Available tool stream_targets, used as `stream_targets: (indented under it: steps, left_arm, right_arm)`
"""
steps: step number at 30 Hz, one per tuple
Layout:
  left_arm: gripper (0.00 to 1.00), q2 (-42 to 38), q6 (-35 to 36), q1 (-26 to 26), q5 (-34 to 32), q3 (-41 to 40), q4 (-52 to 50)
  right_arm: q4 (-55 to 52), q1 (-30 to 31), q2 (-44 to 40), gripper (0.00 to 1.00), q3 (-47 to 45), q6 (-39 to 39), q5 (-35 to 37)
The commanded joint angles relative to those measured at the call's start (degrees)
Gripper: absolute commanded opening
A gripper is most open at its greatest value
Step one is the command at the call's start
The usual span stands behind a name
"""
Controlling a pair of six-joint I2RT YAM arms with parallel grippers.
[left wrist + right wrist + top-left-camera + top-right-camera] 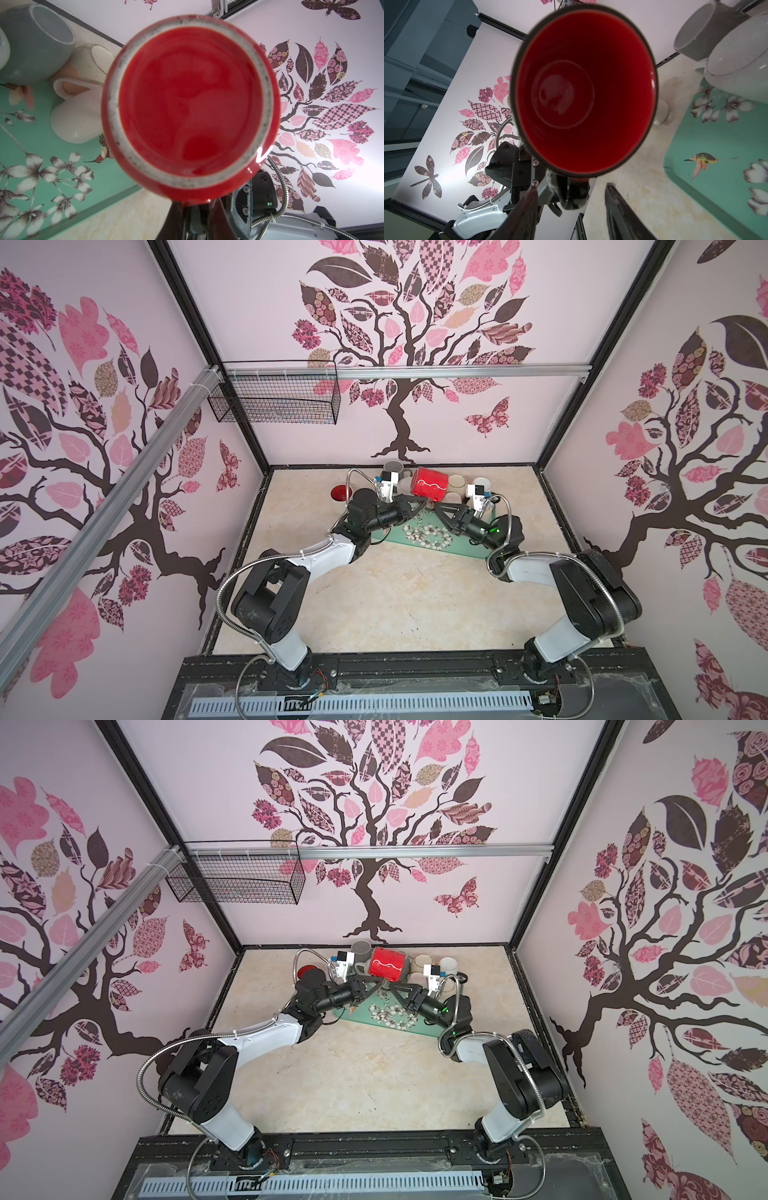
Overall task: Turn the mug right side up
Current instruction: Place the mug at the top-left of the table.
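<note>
Slipping is the main danger, I think: the left gripper (197, 212) is clenched on the mug (430, 487), as it seems only by the handle (573, 199), so the heavy body hangs on a small hold and may turn between the fingers or drop. Under it are the far edge of the mat (424, 535) and some cups (457, 483) just beside, so a fall could knock or break them. The right gripper (571, 187) is released, its jaws standing apart on both sides of the handle, and I see no clear touch. If it closes off-centre, or if the left one lets go too soon, the mug may tip over. The mug is in the air above the far edge of the mat, lying on its side, neither upside down nor upright. It is glossy red with a thin white wavy line on the wall, red inside too, with a dark rim. Its base has a pale unglazed ring, a little dirty.
</note>
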Motion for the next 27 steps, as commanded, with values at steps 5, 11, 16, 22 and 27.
stream_targets:
  steps: [5, 11, 16, 22, 27]
  left_arm:
    - [0.00, -2.8, -2.2, -0.1, 1.4, -1.1, 10.3]
    - [0.00, -2.0, -3.9, -0.1, 1.9, -1.4, 12.6]
    - [0.00, -1.8, -4.3, 0.0, 2.2, -1.3, 13.5]
    - [0.00, -1.4, -4.0, -0.1, 2.6, -1.4, 13.1]
    - [0.00, -1.2, -4.1, 0.0, 2.6, -2.5, 13.1]
  right_arm:
    - [4.1, -0.2, 2.8, 0.52, 3.1, 3.6, -1.6]
    - [3.5, -0.1, 3.4, 0.48, 5.4, 4.0, -2.1]
    - [4.3, 0.1, 4.7, 0.42, 7.1, 5.5, -2.5]
    - [6.2, 0.3, 5.7, 0.28, 8.1, 7.4, -2.4]
    - [6.3, 0.4, 5.4, 0.15, 8.6, 7.7, -2.4]
